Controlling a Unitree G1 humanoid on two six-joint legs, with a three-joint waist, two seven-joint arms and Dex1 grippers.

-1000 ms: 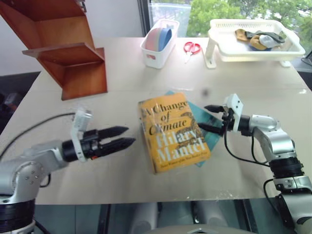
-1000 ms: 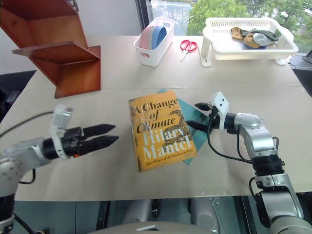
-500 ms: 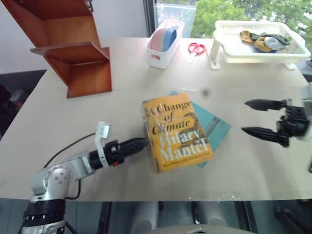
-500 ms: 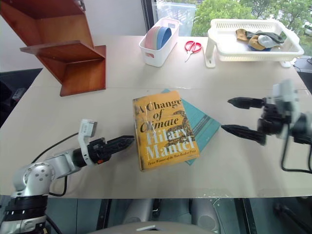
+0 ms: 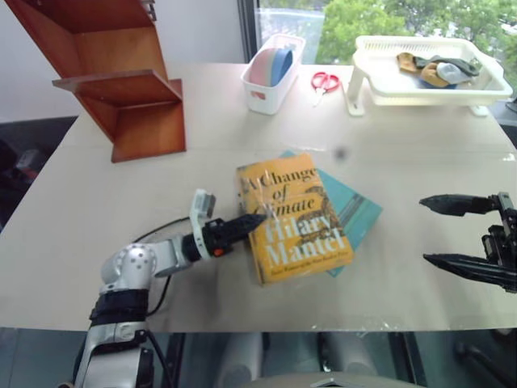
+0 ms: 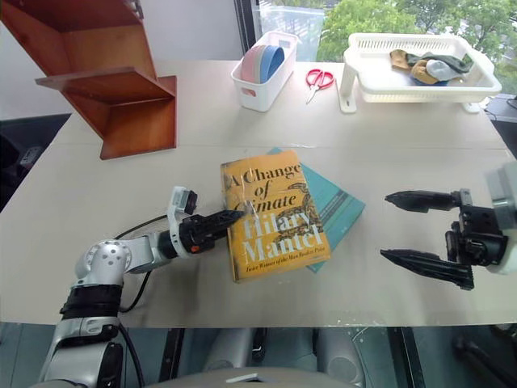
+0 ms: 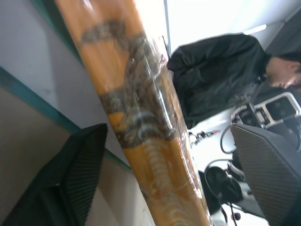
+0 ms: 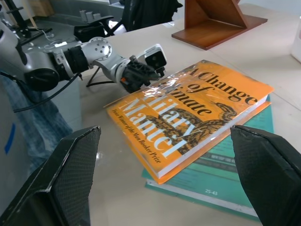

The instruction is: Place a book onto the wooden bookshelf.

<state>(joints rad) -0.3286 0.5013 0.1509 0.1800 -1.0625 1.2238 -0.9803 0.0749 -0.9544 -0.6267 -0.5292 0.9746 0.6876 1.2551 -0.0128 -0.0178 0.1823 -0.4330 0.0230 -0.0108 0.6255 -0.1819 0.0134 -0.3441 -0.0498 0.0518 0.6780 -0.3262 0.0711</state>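
While open, left hand [image 6: 230, 217] astride book [image 6: 273, 212].

Left gripper [image 6: 230, 217] now at the book's [image 6: 275, 214] spine edge; right gripper [image 6: 404, 228] farther away, wider.

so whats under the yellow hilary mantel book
A thinner teal-blue book lies under the yellow-orange book, its corner and one long edge sticking out on the side facing the right end effector. The rest of its cover is hidden, so its title cannot be read. Both lie on the table.
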